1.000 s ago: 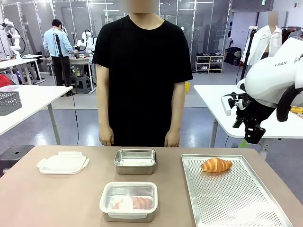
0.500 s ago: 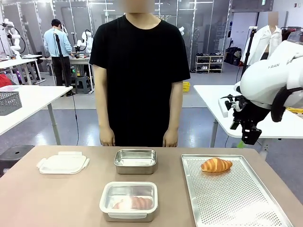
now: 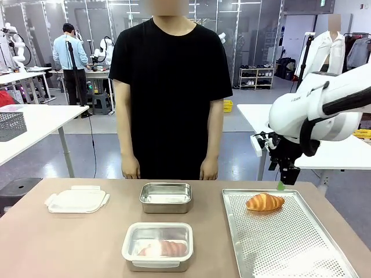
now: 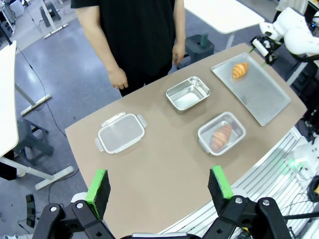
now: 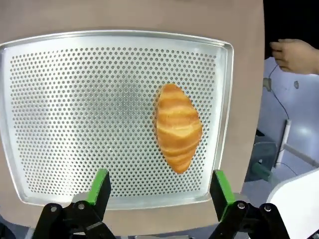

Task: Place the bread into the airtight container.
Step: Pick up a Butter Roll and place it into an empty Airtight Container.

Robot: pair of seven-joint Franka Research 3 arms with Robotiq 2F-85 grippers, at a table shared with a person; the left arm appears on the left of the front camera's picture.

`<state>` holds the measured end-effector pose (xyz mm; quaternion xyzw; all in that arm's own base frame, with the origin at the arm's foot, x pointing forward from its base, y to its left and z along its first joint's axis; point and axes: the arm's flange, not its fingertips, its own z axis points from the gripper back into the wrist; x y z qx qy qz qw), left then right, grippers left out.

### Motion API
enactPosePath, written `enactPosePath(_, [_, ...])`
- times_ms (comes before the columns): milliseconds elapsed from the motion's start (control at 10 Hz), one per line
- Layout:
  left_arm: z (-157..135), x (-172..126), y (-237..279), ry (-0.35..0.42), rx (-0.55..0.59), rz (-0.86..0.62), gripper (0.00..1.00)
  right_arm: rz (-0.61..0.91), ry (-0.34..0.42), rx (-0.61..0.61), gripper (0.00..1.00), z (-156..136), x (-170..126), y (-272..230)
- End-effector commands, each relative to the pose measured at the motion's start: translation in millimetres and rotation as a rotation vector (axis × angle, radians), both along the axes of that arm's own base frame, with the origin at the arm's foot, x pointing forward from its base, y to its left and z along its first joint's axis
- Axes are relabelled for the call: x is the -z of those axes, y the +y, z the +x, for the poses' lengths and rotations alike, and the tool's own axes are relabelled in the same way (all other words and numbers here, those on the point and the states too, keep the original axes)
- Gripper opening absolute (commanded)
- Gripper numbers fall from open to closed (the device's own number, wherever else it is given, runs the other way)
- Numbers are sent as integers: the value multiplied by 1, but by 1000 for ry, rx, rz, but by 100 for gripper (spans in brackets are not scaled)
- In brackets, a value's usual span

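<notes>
Bread (image 3: pixel 265 201): one piece, lying on perforated tray (image 3: pixel 290 249), right of frame. Your right gripper (image 3: pixel 283 182) is moving down toward it, jaws apart, apparently lining up the pick.

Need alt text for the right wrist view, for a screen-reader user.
A croissant lies on a perforated metal tray, seen from above between the right claw's open green-padded fingers. The tray sits on a brown table; a person's hand shows at the upper right.
</notes>
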<state>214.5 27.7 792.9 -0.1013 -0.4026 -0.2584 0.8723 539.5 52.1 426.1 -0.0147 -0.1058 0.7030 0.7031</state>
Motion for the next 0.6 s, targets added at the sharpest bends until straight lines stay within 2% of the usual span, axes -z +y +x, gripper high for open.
enactPosePath(0, [0, -1, -1, 1, -2, -1, 100, -20, 39, -32, 100, 19, 7, -3])
enactPosePath(500, [0, -1, -1, 1, -2, -1, 100, -20, 83, -15, 100, 42, 55, 1])
